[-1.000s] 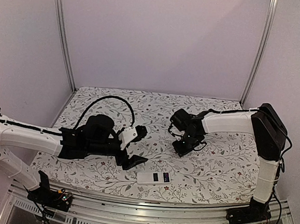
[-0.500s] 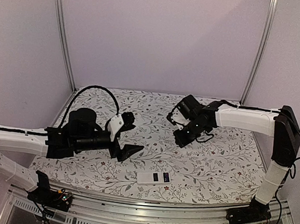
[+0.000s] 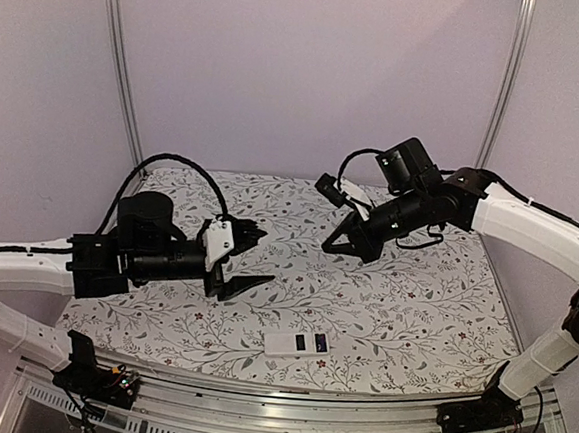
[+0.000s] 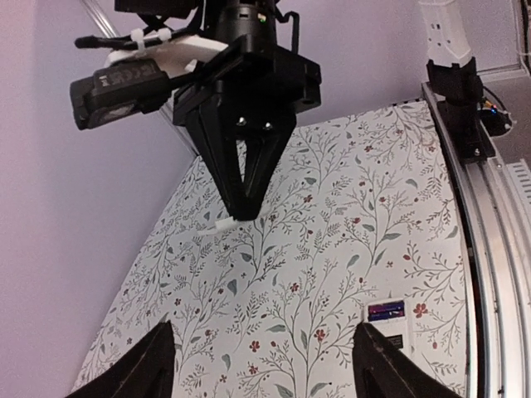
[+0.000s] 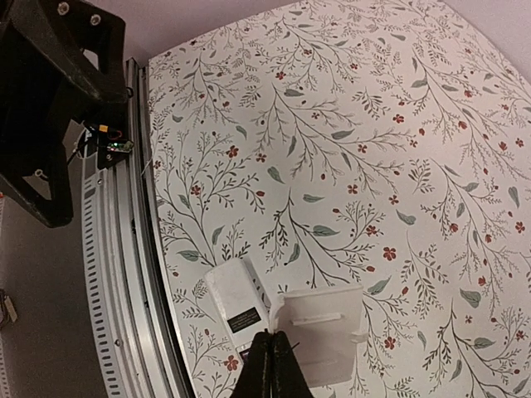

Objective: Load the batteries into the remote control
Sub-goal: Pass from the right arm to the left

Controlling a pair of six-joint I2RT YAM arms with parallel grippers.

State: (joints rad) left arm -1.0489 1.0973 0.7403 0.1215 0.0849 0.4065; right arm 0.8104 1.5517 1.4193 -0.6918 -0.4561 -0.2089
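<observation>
Both arms have lifted and swung away from the remote control [image 3: 297, 343] over the last sec; the remote itself hasn't budged. It lies flat on the floral cloth [image 3: 413, 306] at bottom centre of the top view, close to the table's front edge, nothing touching it. Two dark rectangles on its top face look like the batteries [image 3: 302, 342] seated in the bay, tho too small to be sure.

In the right wrist view the right gripper [image 5: 270, 356] is pinched tight on the edge of a thin white plate, prob. the battery cover [image 5: 323, 327], held well clear of the cloth. From the left wrist cam the cover is only a white sliver at the tips. The left gripper [image 3: 266, 256] hangs centre-left, jaws spread w/ nothing btwn them, well apart from the remote.

Likely step: pass the cover from the right gripper to the left. Risks:
- The grip is on one thin edge only, so the cover could pivot or slip on contact.
- Nothing pins the remote, so a later sideways push could slide it toward the front rail [image 5: 124, 274] or jolt the cells loose.
- A tilted approach could bump the cover instead of gripping it.
</observation>
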